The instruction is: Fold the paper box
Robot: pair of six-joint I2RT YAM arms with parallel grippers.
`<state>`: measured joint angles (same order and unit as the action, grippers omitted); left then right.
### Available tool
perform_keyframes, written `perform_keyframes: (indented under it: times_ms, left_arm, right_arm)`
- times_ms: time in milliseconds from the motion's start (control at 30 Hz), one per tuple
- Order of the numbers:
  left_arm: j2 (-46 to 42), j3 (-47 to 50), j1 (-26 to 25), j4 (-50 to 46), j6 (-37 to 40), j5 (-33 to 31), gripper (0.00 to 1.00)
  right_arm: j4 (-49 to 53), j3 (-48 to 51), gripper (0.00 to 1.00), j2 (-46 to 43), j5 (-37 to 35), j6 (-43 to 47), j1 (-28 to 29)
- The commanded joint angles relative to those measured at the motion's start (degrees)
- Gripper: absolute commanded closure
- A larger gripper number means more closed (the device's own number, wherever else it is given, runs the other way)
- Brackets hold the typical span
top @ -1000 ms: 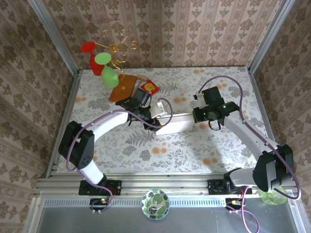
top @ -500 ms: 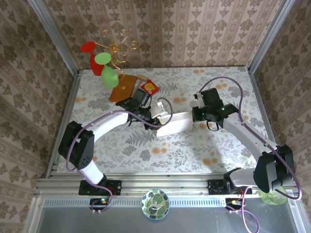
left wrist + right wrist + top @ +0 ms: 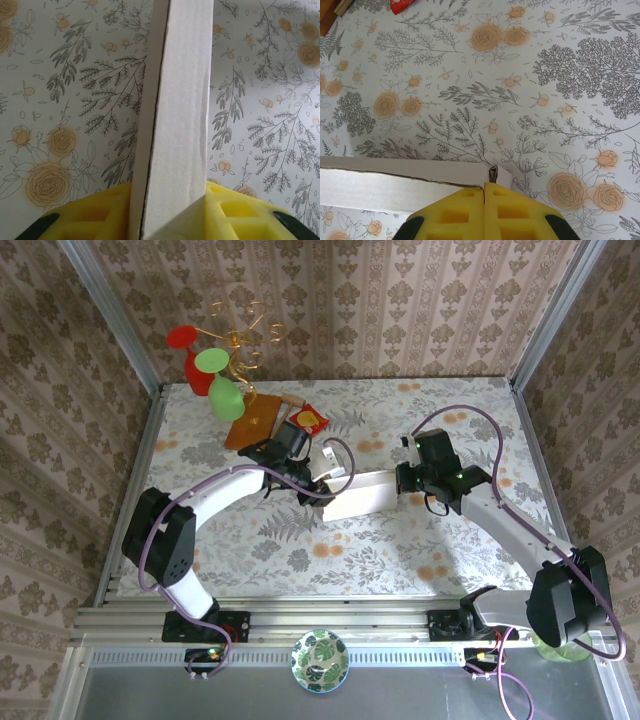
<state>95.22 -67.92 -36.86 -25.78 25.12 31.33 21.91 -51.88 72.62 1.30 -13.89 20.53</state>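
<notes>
Your left gripper (image 3: 169, 206) is clamped on one panel of the paper box (image 3: 175, 125). Your right gripper (image 3: 484, 197) has its pads pinched together on the box's opposite end. The box lies mid-table (image 3: 300, 540), between the two grippers.

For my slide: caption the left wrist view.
Left gripper, yellow foam pads, shut on an off-white cardboard box above floral tablecloth.

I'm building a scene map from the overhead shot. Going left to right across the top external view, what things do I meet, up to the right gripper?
red and green ornament → brown wooden board → red packet → paper box → right gripper
</notes>
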Motion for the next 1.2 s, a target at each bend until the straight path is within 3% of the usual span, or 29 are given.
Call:
perform_keyframes:
  times_ms: [0, 567, 733, 867, 1000, 1167]
  left_arm:
    - [0.6, -1.3, 1.2, 0.6, -3.5, 0.0, 0.62]
    - [-8.8, 3.1, 2.7, 5.0, -12.1, -0.4, 0.39]
    - [-12.4, 5.1, 5.3, 5.7, -16.4, 0.2, 0.38]
    - [-12.0, 3.4, 7.0, 2.8, -19.3, 2.5, 0.45]
    - [-10.7, 0.6, 6.8, -0.6, -23.6, 5.1, 0.49]
    - [-10.1, -1.3, 5.5, -6.2, -23.9, 2.9, 0.48]
  right_arm:
    - [3.8, 3.5, 1.00, 0.1, -1.5, 0.0, 0.7]
    - [4.0, 2.2, 1.00, -0.3, -2.4, -0.2, 1.0]
    - [4.4, 1.5, 1.00, 0.0, -2.4, -0.2, 1.0]
    - [4.7, 1.0, 1.00, 0.4, -2.3, -0.3, 1.0]
    - [5.4, 0.3, 1.00, 0.8, -2.8, -0.4, 1.1]
    - [5.6, 0.2, 1.00, 1.0, -2.8, -0.7, 1.1]
